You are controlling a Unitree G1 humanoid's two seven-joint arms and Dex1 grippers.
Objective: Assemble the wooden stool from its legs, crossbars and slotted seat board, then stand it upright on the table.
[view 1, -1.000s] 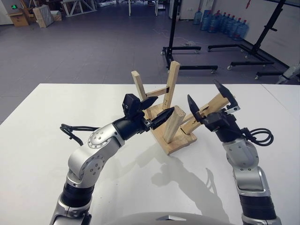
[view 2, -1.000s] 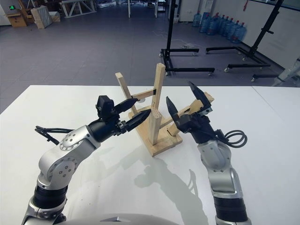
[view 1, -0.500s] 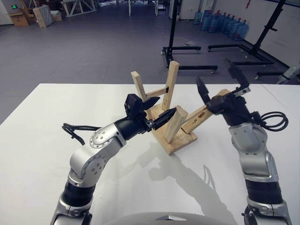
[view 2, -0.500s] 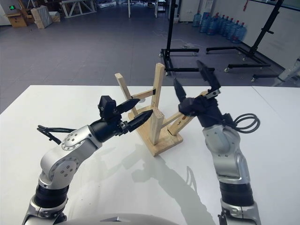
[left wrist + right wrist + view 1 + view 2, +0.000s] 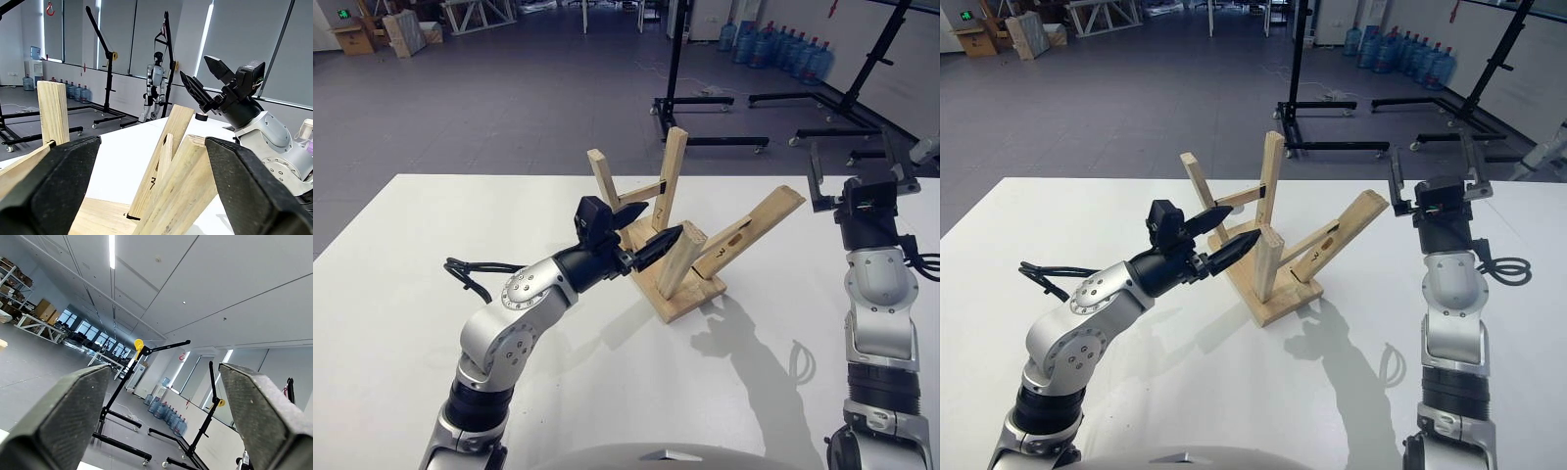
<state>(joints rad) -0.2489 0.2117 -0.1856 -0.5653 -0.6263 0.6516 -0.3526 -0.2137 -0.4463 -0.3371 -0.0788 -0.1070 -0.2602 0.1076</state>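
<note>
Nearest: left tool [image 5: 661, 219], spread wide and empty, tips just beside the top of the front leg [image 5: 680, 257]. Leg slanting up from the upturned stool [image 5: 683, 299] on the worktop [image 5: 391, 294]. Well apart rightward: right tool [image 5: 852, 164], raised, wide, empty.

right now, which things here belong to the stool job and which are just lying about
Job in hand:
wooden stool, part-built, seat board down, legs up
tilted leg leaning out from the board
table
left tool, open by the near leg
right tool, open, raised clear

Just lying about:
black stands on the floor
water bottles
cardboard boxes
</note>
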